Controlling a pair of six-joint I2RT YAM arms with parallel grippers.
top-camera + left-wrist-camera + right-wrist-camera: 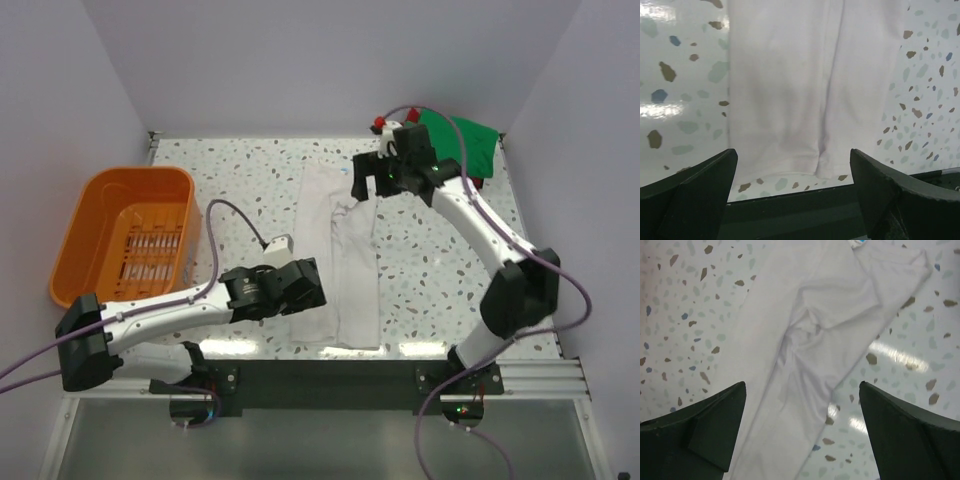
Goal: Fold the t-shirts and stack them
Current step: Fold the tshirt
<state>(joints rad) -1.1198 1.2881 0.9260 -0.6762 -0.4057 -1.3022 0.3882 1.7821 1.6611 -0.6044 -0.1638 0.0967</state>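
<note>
An off-white t-shirt (338, 262) lies folded lengthwise into a long strip down the middle of the table. My left gripper (305, 285) hovers open over its near hem, which fills the left wrist view (790, 85). My right gripper (362, 178) hovers open over the shirt's far end; the right wrist view shows wrinkled cloth (805, 355) and a bit of the light-blue neck label (860, 243). A green t-shirt (468, 142) lies at the back right corner, with red cloth (380, 125) beside it and dark cloth (478, 184) under its near edge.
An orange plastic basket (130, 232) stands at the left of the table. The table's near edge with its dark rail (790, 210) lies just below the shirt's hem. Purple cables run from both arms.
</note>
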